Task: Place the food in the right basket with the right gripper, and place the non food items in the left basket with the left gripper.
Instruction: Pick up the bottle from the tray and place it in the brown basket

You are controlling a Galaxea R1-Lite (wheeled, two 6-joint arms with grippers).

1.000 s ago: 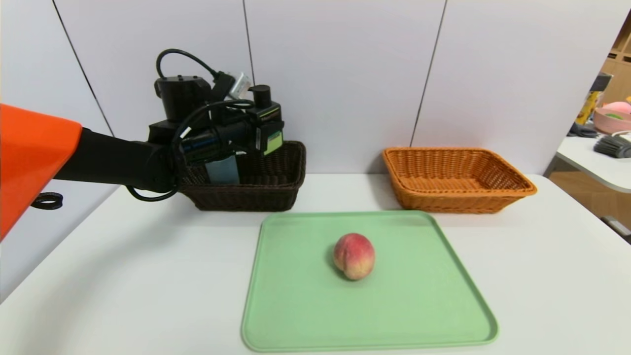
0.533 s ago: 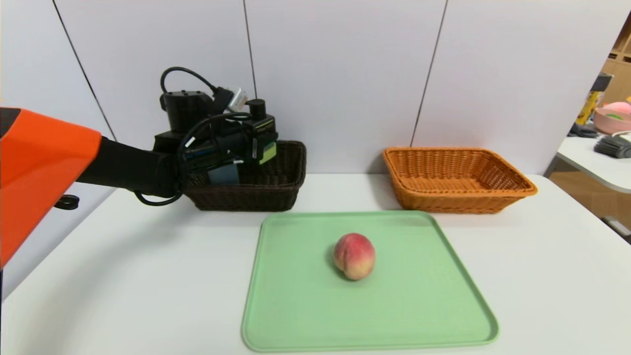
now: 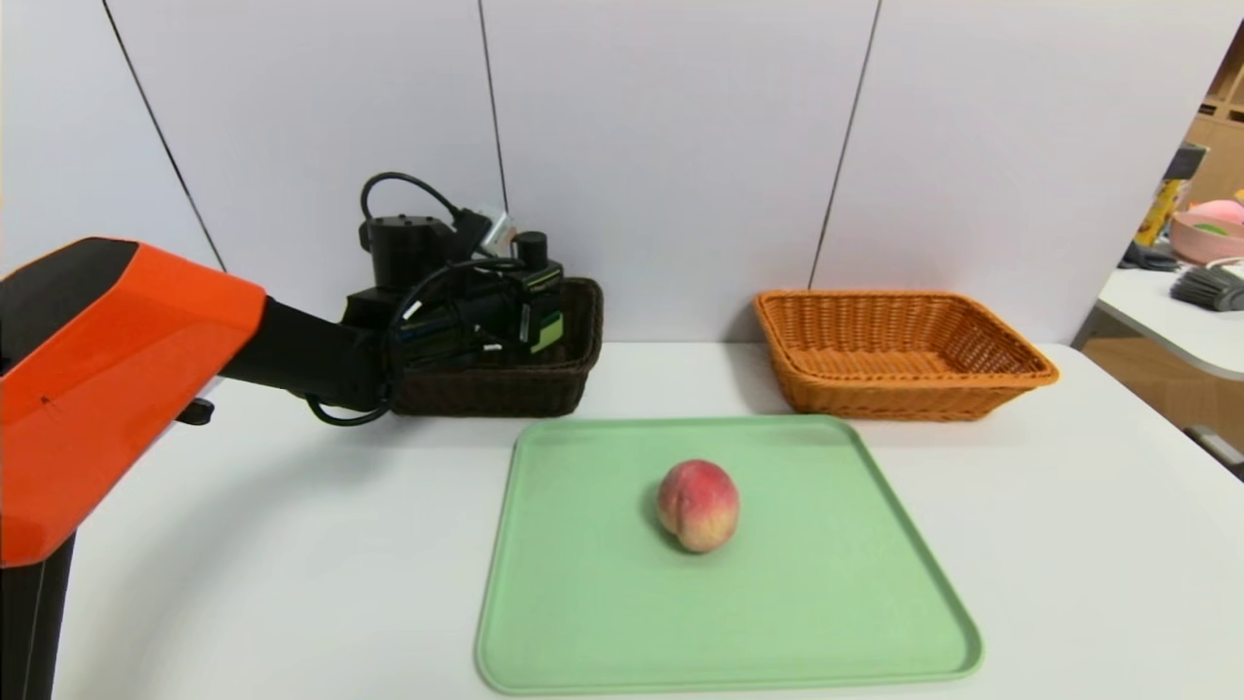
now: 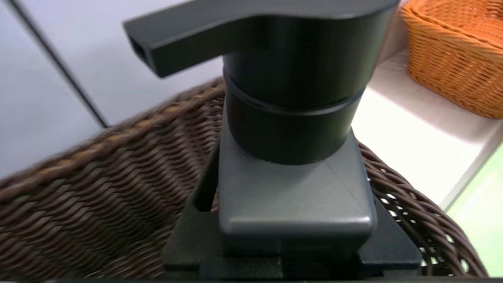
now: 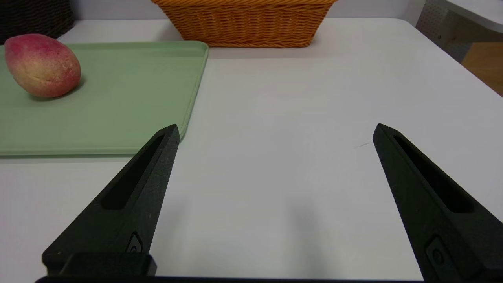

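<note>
The views divide the scene between them, and the pale green rectangular tray (image 3: pixel 826 603) serves as the landmark.

The head view shows the left gripper, black with looping cable (image 3: pixel 535 335), at the dark brown woven wicker basket (image 3: pixel 486 394), beyond the tray and to its left. From there its fingers are lost behind the gripper's own black housing and cables. The left wrist view supplies the near detail: the fingers are pinching a black pump bottle with a short spout (image 4: pixel 294 188), upright between them, with the basket's woven wall around it. The head view offers only part of that bottle, with a yellow-green label patch (image 3: pixel 547 332).

The right gripper (image 5: pixel 277 131) is out of the head view; its own wrist view shows it over the white table (image 3: pixel 272 574), to the right of the tray's near part, fingers spread wide with nothing between them.

The round red-pink and yellow peach (image 3: pixel 699 506) lies on the tray. The head view shows the crease down its side; the right wrist view shows its pointed end. The orange-tan woven wicker basket (image 3: pixel 904 399) stands beyond the tray, toward its right; the head view shows its bare inside, while the right wrist view shows only the outer wall.
</note>
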